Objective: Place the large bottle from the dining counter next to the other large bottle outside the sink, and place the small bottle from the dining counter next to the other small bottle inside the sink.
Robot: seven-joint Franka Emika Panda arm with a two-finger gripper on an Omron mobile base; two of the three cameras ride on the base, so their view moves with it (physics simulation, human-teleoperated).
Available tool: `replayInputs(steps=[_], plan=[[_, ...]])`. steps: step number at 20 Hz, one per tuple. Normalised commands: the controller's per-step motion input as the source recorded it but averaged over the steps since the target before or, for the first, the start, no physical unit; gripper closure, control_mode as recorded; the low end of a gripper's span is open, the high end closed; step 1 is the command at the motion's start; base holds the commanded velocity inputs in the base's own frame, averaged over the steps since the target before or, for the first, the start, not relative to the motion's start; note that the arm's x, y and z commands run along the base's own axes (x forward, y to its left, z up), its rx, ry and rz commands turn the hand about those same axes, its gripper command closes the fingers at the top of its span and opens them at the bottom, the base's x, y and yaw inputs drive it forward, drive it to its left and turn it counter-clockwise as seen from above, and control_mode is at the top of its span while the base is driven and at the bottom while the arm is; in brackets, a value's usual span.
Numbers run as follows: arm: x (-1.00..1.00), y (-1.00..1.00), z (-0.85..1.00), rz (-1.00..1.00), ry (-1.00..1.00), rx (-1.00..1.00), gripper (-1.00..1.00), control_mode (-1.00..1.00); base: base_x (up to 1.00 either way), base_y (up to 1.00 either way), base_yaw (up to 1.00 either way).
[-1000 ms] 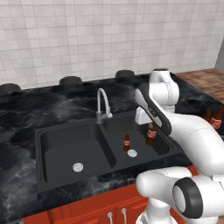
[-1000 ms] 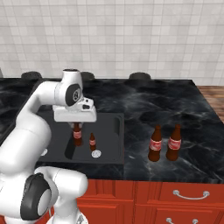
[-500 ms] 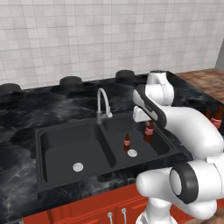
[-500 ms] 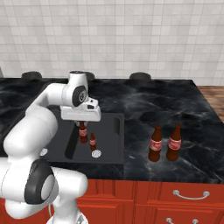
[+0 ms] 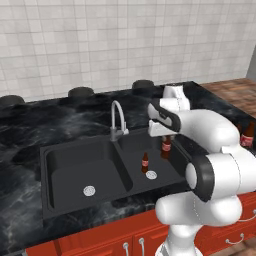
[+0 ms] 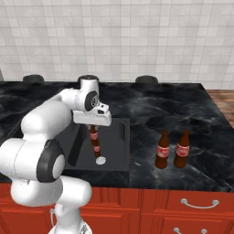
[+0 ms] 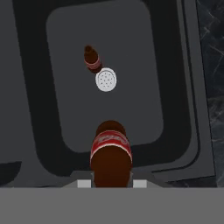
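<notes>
End effector (image 6: 93,127) pinching small bottle (image 6: 93,135) by the neck, hanging over right basin of sink (image 5: 75,165), near other small bottle (image 5: 145,162). Probably glass: rigid, slick, breakable; keep neck grip.

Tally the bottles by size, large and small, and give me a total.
Large bottles: 2, standing side by side on the counter right of the sink
Small bottles: 2, one held in the gripper, one standing in the sink by the drain
Total: 4

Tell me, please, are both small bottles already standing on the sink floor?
No: one small bottle stands beside the drain, while the pincer holds the other bottle above the basin.
</notes>
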Motion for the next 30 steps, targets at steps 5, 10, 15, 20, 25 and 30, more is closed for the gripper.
replayInputs(steps=[5,10,15,20,25,30], plan=[[0.25,-0.3,-0.26,-0.14,0.0,0.0,1.0,-1.0,0.0,0.0,0.0],[0.01,-0.26,-0.24,-0.13,0.0,0.0,1.0,-1.0,0.0,0.0,0.0],[0.07,-0.01,-0.35,-0.08,-0.02,0.0,1.0,-1.0,0.0,0.0,0.0],[0.31,0.0,-0.38,-0.08,-0.05,0.0,1.0,-1.0,0.0,0.0,0.0],[0.29,0.0,-0.41,-0.09,-0.02,0.0,1.0,-1.0,0.0,0.0,0.0],[0.17,0.0,-0.42,-0.09,0.0,-0.01,1.0,-1.0,0.0,0.0,0.0]])
